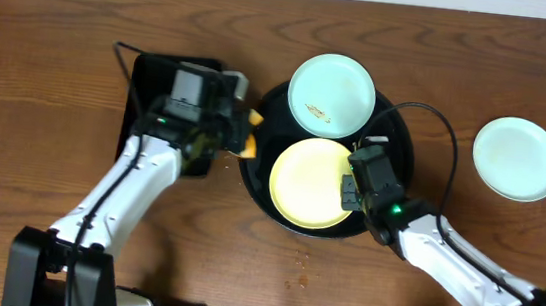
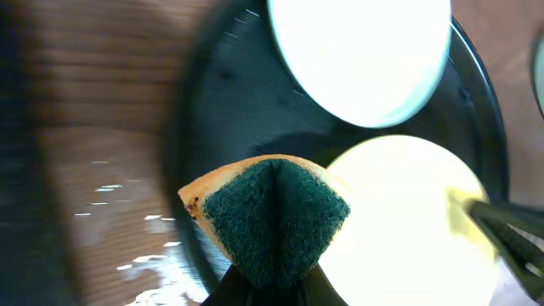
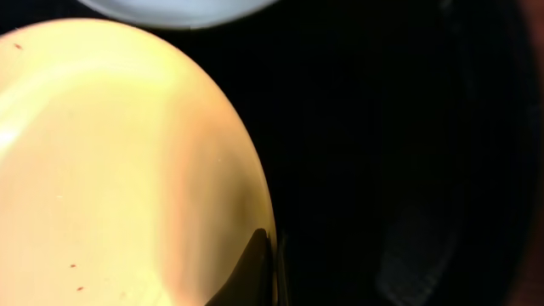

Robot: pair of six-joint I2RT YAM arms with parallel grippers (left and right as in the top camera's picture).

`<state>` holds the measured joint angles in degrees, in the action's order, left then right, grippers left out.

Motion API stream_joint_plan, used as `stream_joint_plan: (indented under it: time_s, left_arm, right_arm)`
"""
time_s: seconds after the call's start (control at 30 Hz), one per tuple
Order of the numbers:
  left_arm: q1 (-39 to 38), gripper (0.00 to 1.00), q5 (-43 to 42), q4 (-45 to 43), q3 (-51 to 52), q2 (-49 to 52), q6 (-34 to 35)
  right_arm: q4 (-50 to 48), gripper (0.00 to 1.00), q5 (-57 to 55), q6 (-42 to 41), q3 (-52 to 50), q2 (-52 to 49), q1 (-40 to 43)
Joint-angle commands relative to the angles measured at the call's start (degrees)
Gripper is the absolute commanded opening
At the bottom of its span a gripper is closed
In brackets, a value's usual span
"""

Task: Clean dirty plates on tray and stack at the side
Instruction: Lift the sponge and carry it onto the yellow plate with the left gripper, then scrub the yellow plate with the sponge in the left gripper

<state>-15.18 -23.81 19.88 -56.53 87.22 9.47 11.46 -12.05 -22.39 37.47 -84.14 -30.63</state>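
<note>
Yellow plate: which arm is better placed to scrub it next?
Left. The left gripper holds the folded sponge at the tray rim beside the yellow plate. The right gripper is clamped on that plate's right edge, likely steadying it, with no sponge.

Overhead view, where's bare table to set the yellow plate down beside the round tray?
Bare wood lies between the round black tray and the lone mint plate, though a cable loops into it. Left of the rectangular tray is open. Crowded: the round tray, holding the yellow plate and smeared mint plate, with the sponge at its left rim.
</note>
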Motion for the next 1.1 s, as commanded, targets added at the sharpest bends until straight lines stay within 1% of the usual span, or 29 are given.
stream_joint_plan:
  time_s: [0.0,0.17,0.3,0.4,0.53,0.6,0.7,0.87,1.07]
  left_arm:
    - [-4.15,0.07,1.29,-0.11,-1.22,-0.72,0.92]
    - [-11.41,0.07,3.78,-0.9,0.11,-0.24,1.97]
    - [-16.76,0.08,3.8,-1.68,0.68,1.4,5.38]
    - [-20.33,0.07,3.76,-3.82,0.81,3.15,9.4]
    - [-24.9,0.07,4.04,-7.74,0.81,5.9,11.67]
    - [-26.67,0.07,5.68,-8.9,0.81,7.61,13.73]
    - [-28.33,0.07,10.12,-8.94,0.81,10.12,16.41]
    - [-28.61,0.07,10.93,-11.08,0.81,13.6,16.37]
    - [-28.61,0.07,15.43,-11.3,0.81,15.69,16.31]
  right_arm:
    - [-0.83,0.01,3.28,-1.36,-0.04,-1.77,0.35]
    - [-0.94,0.01,3.32,-1.33,-0.04,-1.81,0.48]
    - [-0.81,0.01,3.32,-1.33,-0.04,-1.81,1.14]
    - [-0.59,0.01,3.34,-1.33,-0.04,-1.81,1.62]
    - [-0.37,0.01,3.34,-1.33,-0.04,-1.81,1.86]
    - [-0.33,0.01,3.34,-1.33,-0.04,-1.81,1.86]
    - [-0.33,0.01,3.34,-1.31,-0.04,-1.81,1.86]
    - [-0.35,0.01,3.34,-1.31,-0.04,-1.81,1.86]
    - [-0.33,0.01,3.34,-1.14,-0.04,-1.81,1.86]
